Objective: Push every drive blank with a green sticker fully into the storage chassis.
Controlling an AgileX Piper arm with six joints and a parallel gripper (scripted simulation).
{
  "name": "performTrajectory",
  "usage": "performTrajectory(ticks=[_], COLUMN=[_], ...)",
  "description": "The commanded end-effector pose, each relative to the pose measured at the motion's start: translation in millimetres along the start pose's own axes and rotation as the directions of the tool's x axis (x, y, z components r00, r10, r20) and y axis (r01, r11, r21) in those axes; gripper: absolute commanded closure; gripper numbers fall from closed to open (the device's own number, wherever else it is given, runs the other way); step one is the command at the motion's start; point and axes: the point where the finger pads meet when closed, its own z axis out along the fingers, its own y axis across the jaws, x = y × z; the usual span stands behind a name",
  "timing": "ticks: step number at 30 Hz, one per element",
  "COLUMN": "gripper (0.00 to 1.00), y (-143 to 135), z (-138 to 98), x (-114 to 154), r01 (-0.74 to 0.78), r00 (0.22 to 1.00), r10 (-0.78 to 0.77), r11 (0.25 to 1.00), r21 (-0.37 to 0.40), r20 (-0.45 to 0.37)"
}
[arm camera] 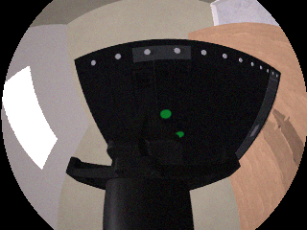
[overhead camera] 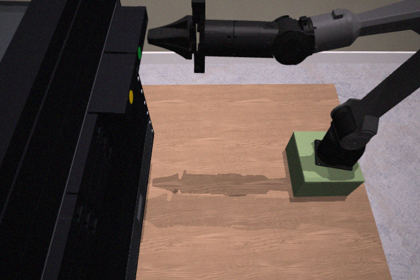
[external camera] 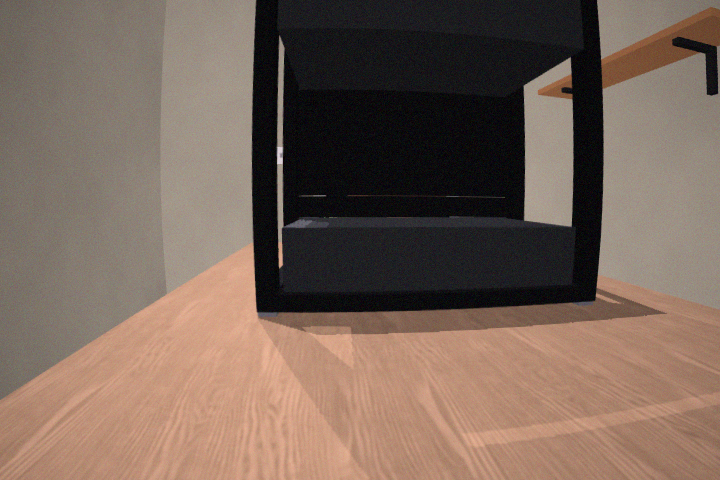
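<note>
The black rack [overhead camera: 48,98] [external camera: 265,169] stands upright at the left of the top view. Two blanks stand out of the chassis front there: the upper blank [overhead camera: 126,29] has a green sticker [overhead camera: 139,53], the lower blank [overhead camera: 113,80] a yellow sticker [overhead camera: 130,96]. In the wrist view two green stickers [arm camera: 165,114] [arm camera: 179,134] show on the dark front; blank edges are hard to see. My gripper [overhead camera: 149,35] [arm camera: 148,112] is shut and empty, its tips close in front of the upper blank. Contact cannot be told. The gripper hides part of the front in the wrist view.
The wooden table [overhead camera: 217,132] [external camera: 259,396] carries the rack and the arm's green base block [overhead camera: 322,189]. A dark lower unit [external camera: 429,257] sits in the rack's bottom. A wall shelf [external camera: 655,56] is at the right of the exterior view.
</note>
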Motion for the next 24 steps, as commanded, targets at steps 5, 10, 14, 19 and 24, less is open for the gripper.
performTrajectory(ticks=[5, 10, 14, 19, 24], gripper=[1.0, 1.0, 1.0, 1.0, 1.0], y=[1.8, 1.8, 1.8, 3.1, 3.9], z=[0.4, 0.4, 0.4, 0.2, 0.0], x=[-0.4, -0.4, -0.4, -0.8, -1.0], r01=[0.0, 0.0, 0.0, 0.0, 0.0], r00=[1.0, 1.0, 1.0, 1.0, 1.0], r10=[0.0, 0.0, 0.0, 0.0, 0.0], r11=[1.0, 1.0, 1.0, 1.0, 1.0], r21=[-0.005, -0.005, -0.005, -0.005, -0.005], r20=[-0.001, -0.001, -0.001, -0.001, -0.001])
